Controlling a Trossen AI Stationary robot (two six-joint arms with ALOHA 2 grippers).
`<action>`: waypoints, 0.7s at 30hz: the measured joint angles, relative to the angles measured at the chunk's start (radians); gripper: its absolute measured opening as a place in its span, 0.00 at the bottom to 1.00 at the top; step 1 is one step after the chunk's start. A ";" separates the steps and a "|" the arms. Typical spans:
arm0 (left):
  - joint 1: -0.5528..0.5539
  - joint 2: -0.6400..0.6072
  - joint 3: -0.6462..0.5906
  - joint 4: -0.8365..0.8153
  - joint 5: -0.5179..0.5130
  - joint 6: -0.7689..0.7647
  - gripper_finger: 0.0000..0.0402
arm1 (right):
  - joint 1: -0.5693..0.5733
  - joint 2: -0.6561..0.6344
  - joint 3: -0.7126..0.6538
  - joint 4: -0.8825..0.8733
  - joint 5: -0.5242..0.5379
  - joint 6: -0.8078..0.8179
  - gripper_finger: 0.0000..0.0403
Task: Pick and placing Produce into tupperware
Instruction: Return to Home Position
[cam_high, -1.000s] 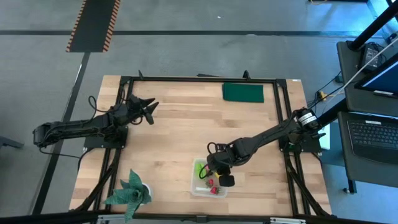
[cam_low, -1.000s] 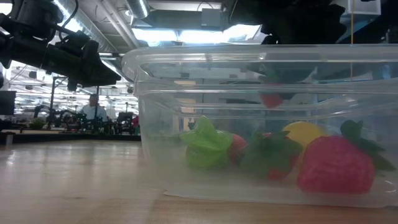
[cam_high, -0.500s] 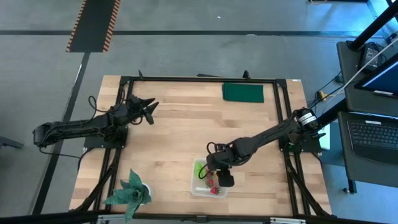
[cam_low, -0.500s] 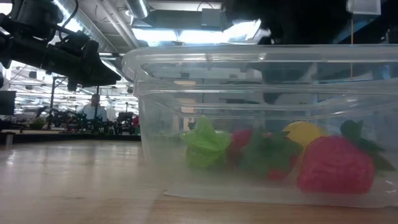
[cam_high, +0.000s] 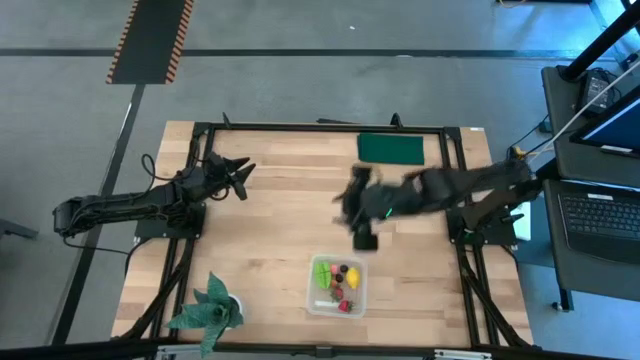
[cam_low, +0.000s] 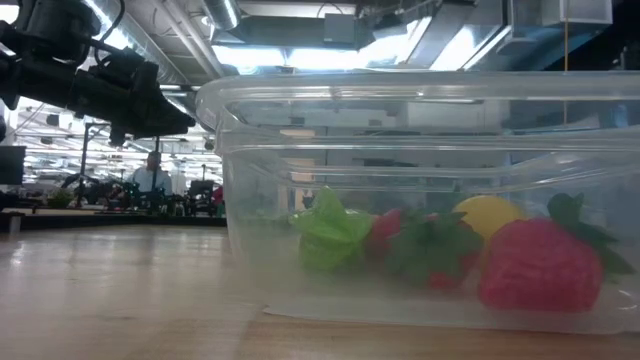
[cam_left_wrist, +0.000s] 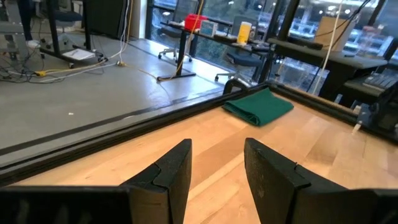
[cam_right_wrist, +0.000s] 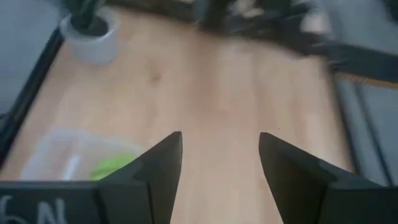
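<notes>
The clear tupperware (cam_high: 337, 285) stands on the table near its near edge, right of the middle. In it lie a light green piece (cam_low: 330, 232), a yellow piece (cam_low: 487, 212), a red strawberry (cam_low: 540, 265) and a smaller red berry with green leaves (cam_low: 430, 245). My right gripper (cam_high: 364, 238) is open and empty, above the table on the far side of the tupperware; its wrist view shows the tupperware (cam_right_wrist: 68, 155) at the lower left. My left gripper (cam_high: 238, 175) is open and empty at the far left.
A dark green pad (cam_high: 391, 148) lies at the far edge, right of the middle. A teal leafy plant in a pot (cam_high: 210, 308) stands at the near left corner. A black frame runs around the table. A person (cam_low: 152, 178) shows far off in the room.
A red berry that hung under my right gripper above the tupperware has dropped in among the other pieces. My right gripper has then risen out of the tupperware and gone quickly toward the table's far edge. My left arm has kept still.
</notes>
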 joint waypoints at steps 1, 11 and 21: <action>0.000 0.000 0.000 0.011 0.002 0.000 0.35 | -0.025 -0.034 -0.001 -0.007 -0.002 -0.020 0.53; 0.000 0.000 0.000 0.262 0.043 0.060 0.35 | -0.317 -0.496 -0.447 0.278 -0.095 -0.189 0.53; 0.000 0.000 0.000 0.255 0.229 0.139 0.35 | -0.482 -0.933 -1.049 0.656 -0.155 -0.122 0.53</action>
